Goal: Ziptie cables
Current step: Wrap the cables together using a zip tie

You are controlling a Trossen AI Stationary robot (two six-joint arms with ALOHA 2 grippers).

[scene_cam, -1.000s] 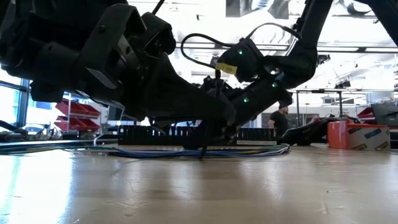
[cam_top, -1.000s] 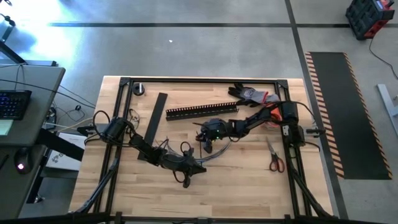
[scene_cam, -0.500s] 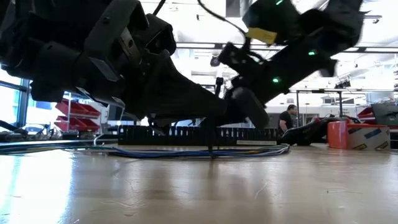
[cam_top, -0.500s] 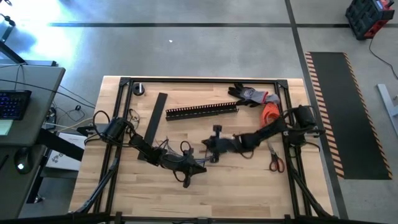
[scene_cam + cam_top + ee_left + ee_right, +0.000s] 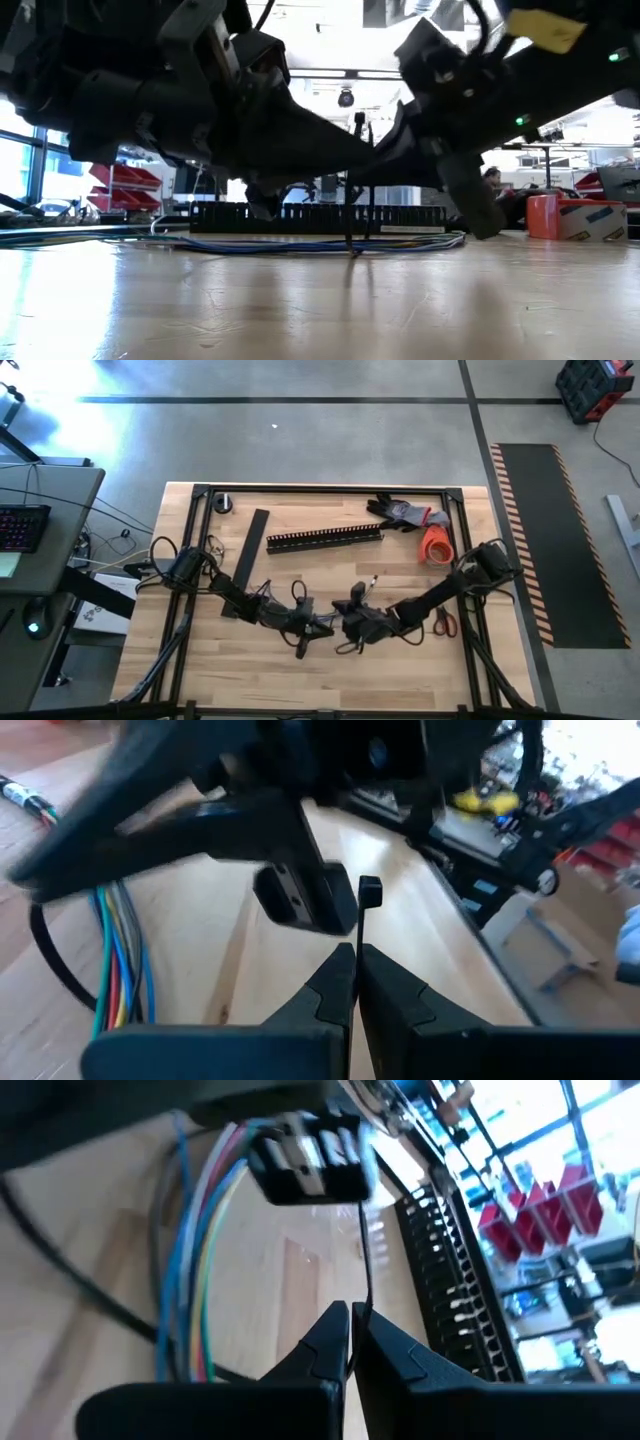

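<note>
We find no tray or bin on the table [image 5: 200, 670]. The nearest thing to a container is the black slotted channel [image 5: 324, 539] near the far edge, and we see nothing lying in it. From the low view the channel [image 5: 318, 217] stands behind the cables [image 5: 300, 243], which run flat along the wood in front of it.

Hard to make out: both arms fill the low view as dark masses. The left wrist view is blurred, with the other arm's body across it. In the high view the ziptie is too thin for us to pick out.

The left gripper [image 5: 325, 630] and right gripper [image 5: 347, 626] meet near the table's middle front, just beside each other. The left gripper [image 5: 355, 955] has its fingers pressed together on the ziptie [image 5: 364, 915], whose squared head stands just beyond the tips. The right gripper [image 5: 350, 1315] is likewise clamped on the ziptie [image 5: 364, 1250], the strip rising from between its tips. Coloured wires [image 5: 195, 1230] curve close beside those fingers, apart from them. Low view: the ziptie [image 5: 350, 215] hangs upright between both grippers, its end near the cables.
</note>
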